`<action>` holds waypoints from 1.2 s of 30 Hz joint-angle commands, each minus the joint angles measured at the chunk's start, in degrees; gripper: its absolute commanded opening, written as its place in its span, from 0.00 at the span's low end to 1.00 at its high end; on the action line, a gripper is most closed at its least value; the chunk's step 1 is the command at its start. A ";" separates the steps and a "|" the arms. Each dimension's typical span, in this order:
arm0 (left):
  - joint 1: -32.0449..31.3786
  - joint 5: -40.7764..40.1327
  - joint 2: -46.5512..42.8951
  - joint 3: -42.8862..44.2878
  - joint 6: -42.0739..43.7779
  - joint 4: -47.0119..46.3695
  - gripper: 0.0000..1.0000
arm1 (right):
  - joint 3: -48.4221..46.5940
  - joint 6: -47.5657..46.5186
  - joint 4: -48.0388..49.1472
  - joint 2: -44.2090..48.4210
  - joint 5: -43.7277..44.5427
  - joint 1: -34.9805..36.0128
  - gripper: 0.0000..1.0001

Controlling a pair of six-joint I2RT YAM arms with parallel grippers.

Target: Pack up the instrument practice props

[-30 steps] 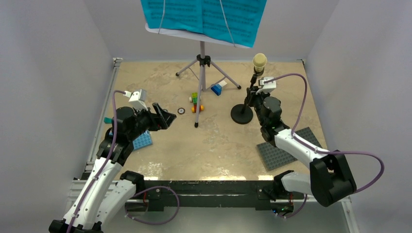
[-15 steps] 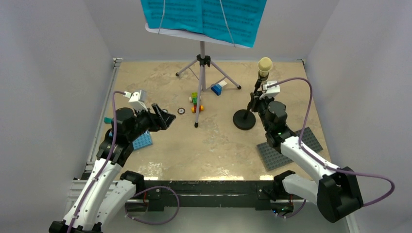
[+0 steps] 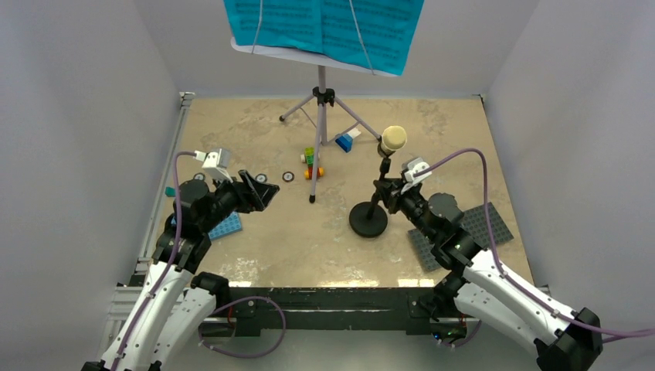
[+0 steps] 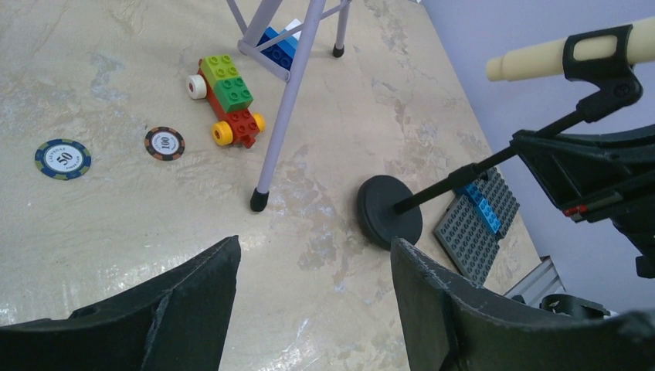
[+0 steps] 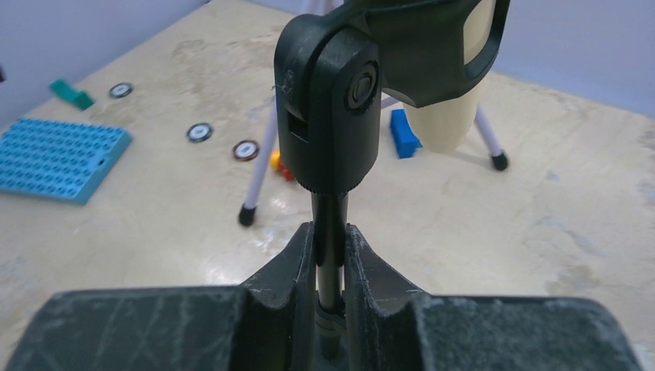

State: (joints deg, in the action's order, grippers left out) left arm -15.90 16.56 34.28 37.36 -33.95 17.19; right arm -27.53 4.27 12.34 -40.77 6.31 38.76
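The black mic stand leans, its round base tipped near mid-table. My right gripper is shut on its thin pole, just below the clip that holds the cream microphone. At the back stands the music stand on its silver tripod, with teal sheet-music pages on its desk. Tripod legs show in the left wrist view. My left gripper hovers open left of centre, aimed at the mic stand base, with nothing between its fingers.
A toy brick car and two poker chips lie by the tripod's front leg. A blue brick sits behind. The grey baseplate lies under my right arm. The blue baseplate lies at the left edge.
My right gripper closed on the mic stand pole and pulled the stand nearer and leftwards, tilting it. The left arm shifted only slightly, its jaws a little narrower.
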 commanded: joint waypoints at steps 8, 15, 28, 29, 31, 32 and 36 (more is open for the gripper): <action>-0.23 -1.45 -3.26 -2.11 -3.05 -1.59 0.74 | -3.59 1.49 11.74 -7.45 1.04 14.00 0.00; -0.27 -3.91 -5.08 -2.11 -2.60 0.99 0.73 | -8.76 1.68 16.33 -15.59 0.08 17.24 0.00; -0.27 -5.17 -5.28 -2.46 -2.44 1.10 0.74 | -13.43 2.04 24.91 -26.92 -0.57 19.24 0.00; -0.27 -5.21 -5.28 -2.47 -2.43 1.04 0.74 | -13.02 2.09 26.85 -27.62 -0.40 19.24 0.00; -0.27 -5.22 -5.21 -2.63 -2.44 0.96 0.74 | -12.85 1.92 29.53 -29.48 -0.20 19.24 0.00; -0.27 -5.18 -5.18 -2.59 -2.48 1.00 0.74 | -13.08 1.74 30.15 -30.66 -0.12 19.24 0.00; -0.27 -5.13 -5.19 -2.52 -2.22 1.39 0.74 | -12.85 1.88 30.82 -33.58 -0.37 19.40 0.00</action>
State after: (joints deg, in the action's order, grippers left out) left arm -15.90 11.73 29.30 34.85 -36.38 19.00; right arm -37.80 5.23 34.72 -73.28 6.31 57.76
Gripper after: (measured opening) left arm 0.740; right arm 0.165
